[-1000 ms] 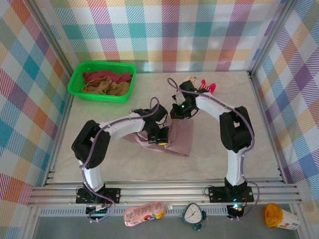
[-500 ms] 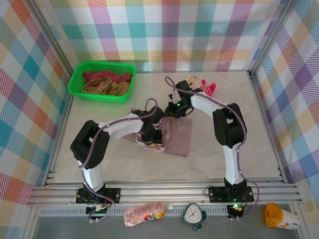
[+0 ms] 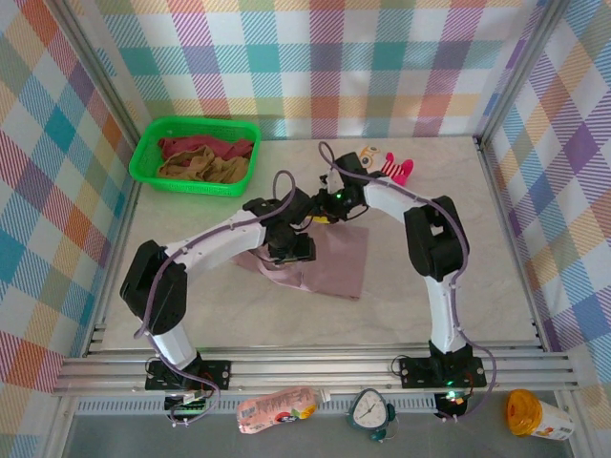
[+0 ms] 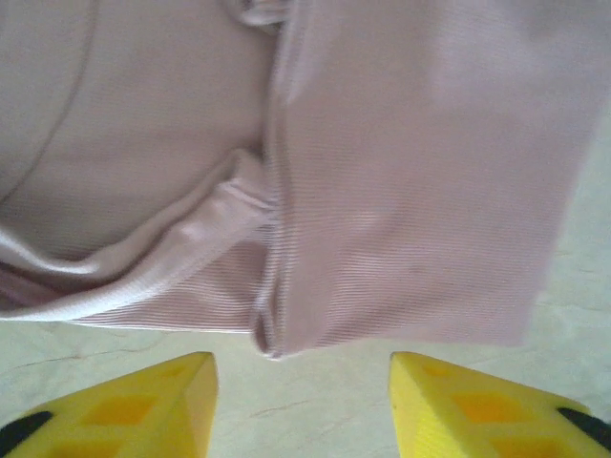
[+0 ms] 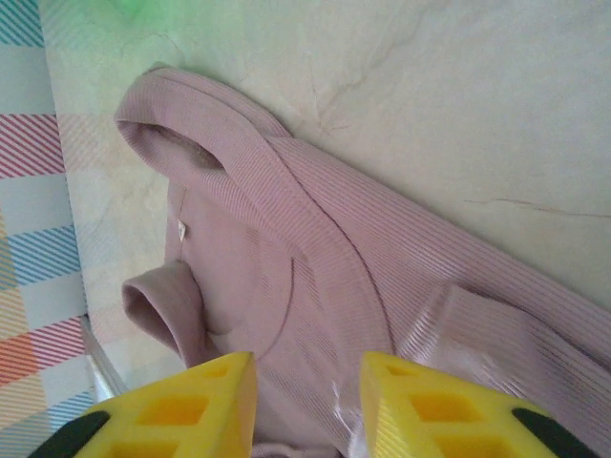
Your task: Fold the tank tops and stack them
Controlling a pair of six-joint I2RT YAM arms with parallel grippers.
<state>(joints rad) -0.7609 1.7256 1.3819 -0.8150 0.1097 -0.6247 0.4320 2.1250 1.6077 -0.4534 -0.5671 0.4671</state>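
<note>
Mauve tank top (image 4: 410, 172), ahead of left tool (image 4: 304, 382), under right tool (image 5: 307, 401)

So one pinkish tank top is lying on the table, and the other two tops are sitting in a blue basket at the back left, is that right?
Almost. The basket is green, not blue, as the top external view shows. The rest holds: the pinkish tank top lies on the table, and the tan top and maroon top sit in that basket at the back left.

Pale marbled table (image 3: 477, 286): green basket (image 3: 191, 187) far-left corner, mauve-pink tank top (image 3: 339, 269) centre, striped plush toy (image 3: 391, 167) far edge.
</note>
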